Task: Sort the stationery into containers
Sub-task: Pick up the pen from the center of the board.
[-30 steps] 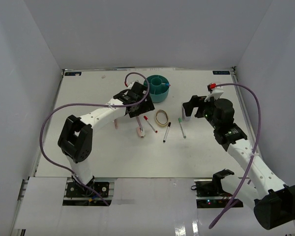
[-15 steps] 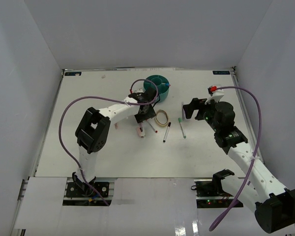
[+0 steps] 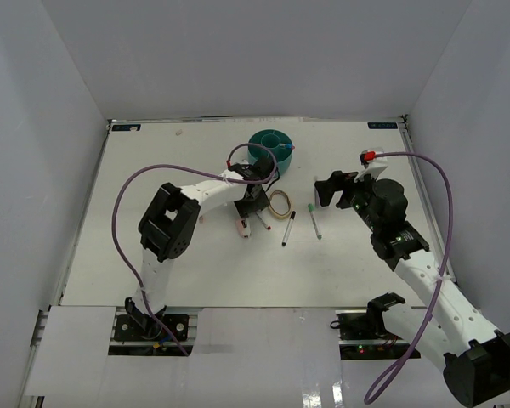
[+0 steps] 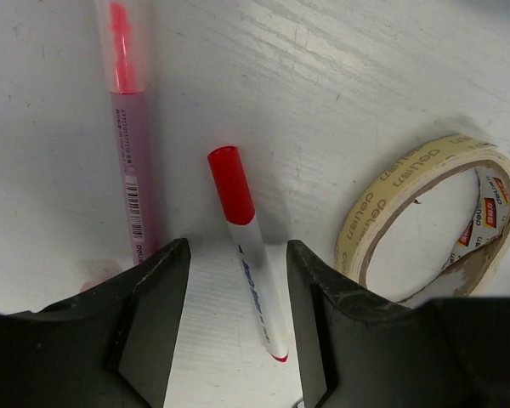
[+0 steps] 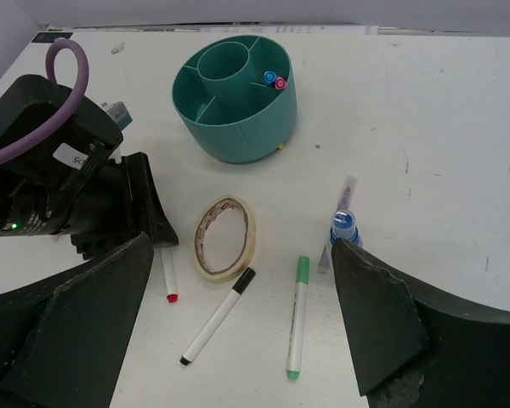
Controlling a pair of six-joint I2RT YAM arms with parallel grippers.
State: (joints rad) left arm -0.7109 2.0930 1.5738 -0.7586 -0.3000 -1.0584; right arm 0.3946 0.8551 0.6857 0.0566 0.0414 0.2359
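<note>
The red-capped pen (image 4: 248, 255), a slim white barrel with blue print and a glossy red cap, lies flat on the scuffed white table (image 4: 365, 68). The left gripper (image 4: 236, 253) straddles it, its matte black fingers parted with a gap on either side. A translucent pink highlighter (image 4: 127, 153) flanks one side and a tan tape roll (image 4: 389, 185) the other. Beyond stands the ribbed teal organizer (image 5: 238, 127). The right gripper (image 5: 242, 251) gapes wide, holding nothing.

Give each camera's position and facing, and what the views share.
Top external: overhead behind the robot, looking down on the table; left arm, right arm show.
Left wrist: low, facing down at the red-capped pen between its own fingers.
Right wrist: higher, facing down toward the teal organizer; own fingers at both edges, left gripper visible.
Shared: the tape roll, in all three.
</note>
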